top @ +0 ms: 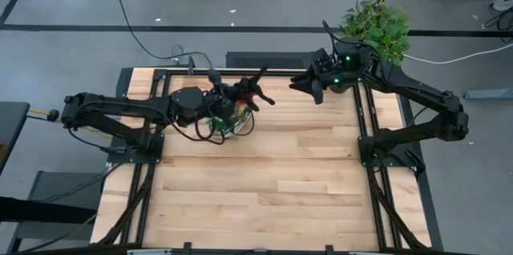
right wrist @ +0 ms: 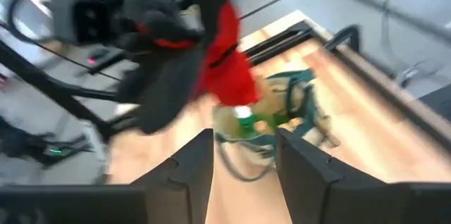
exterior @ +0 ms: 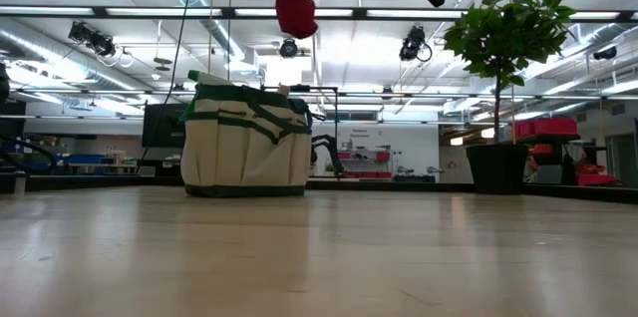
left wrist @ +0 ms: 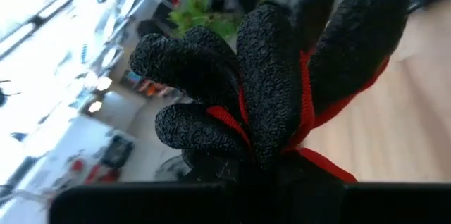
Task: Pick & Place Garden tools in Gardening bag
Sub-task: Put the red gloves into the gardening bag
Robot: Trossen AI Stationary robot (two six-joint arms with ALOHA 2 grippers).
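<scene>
On the left we see our left claw (top: 215, 104) clamped on the red-and-black glove (top: 244, 92), holding it in the air right above the gardening bag (exterior: 245, 144), which stands at the far left-centre of the worktop (top: 264, 183). A green spray bottle (right wrist: 246, 120) sits upright inside the bag. Further right, our right claw (right wrist: 243, 160) hangs above the far edge of the worktop, near the glove but apart from it, its jaws parted and empty. At the far right corner stands the potted plant (exterior: 503, 68).
</scene>
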